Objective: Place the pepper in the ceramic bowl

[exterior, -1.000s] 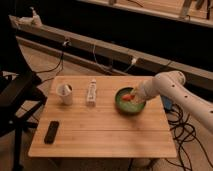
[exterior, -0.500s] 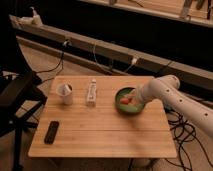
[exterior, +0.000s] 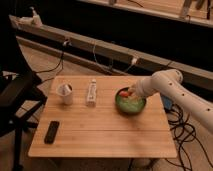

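The dark-green ceramic bowl with a paler green inside stands on the right part of the wooden table. The small red-orange pepper shows at the bowl's far rim, over the inside. My gripper at the end of the white arm reaches in from the right and is right at the pepper, above the bowl's far edge. Whether the pepper rests in the bowl or hangs in the gripper is not clear.
A small white cup stands at the table's left. A white tube-like object lies upright in the middle. A black remote lies at the front left. A black chair is left of the table; cables hang right.
The arm has shifted a little, its elbow rising toward the back right, while the gripper stays over the bowl's far rim with the pepper beside it.
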`<state>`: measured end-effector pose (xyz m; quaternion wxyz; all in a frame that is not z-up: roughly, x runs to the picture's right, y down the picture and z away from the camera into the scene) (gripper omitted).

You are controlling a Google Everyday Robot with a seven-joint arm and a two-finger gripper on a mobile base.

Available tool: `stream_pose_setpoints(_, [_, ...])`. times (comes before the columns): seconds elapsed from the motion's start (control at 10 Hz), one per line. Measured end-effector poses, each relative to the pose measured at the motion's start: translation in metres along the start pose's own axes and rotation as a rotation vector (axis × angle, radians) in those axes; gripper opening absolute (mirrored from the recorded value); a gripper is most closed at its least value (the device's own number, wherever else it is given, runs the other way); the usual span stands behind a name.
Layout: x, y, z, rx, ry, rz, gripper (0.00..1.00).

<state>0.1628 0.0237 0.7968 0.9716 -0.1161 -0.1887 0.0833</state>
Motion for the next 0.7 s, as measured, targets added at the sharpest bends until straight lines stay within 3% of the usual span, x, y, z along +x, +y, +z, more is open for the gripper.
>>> stream_pose_setpoints(0.4, [-0.005, -0.018, -0.005, 0.043, -0.014, 0.014, 0.65])
stream_pose_setpoints(0.5, [-0.006, -0.018, -0.006, 0.035, -0.008, 0.016, 0.62])
stream_pose_setpoints(0.7, [-0.002, -0.008, 0.006, 0.005, 0.006, 0.011, 0.43])
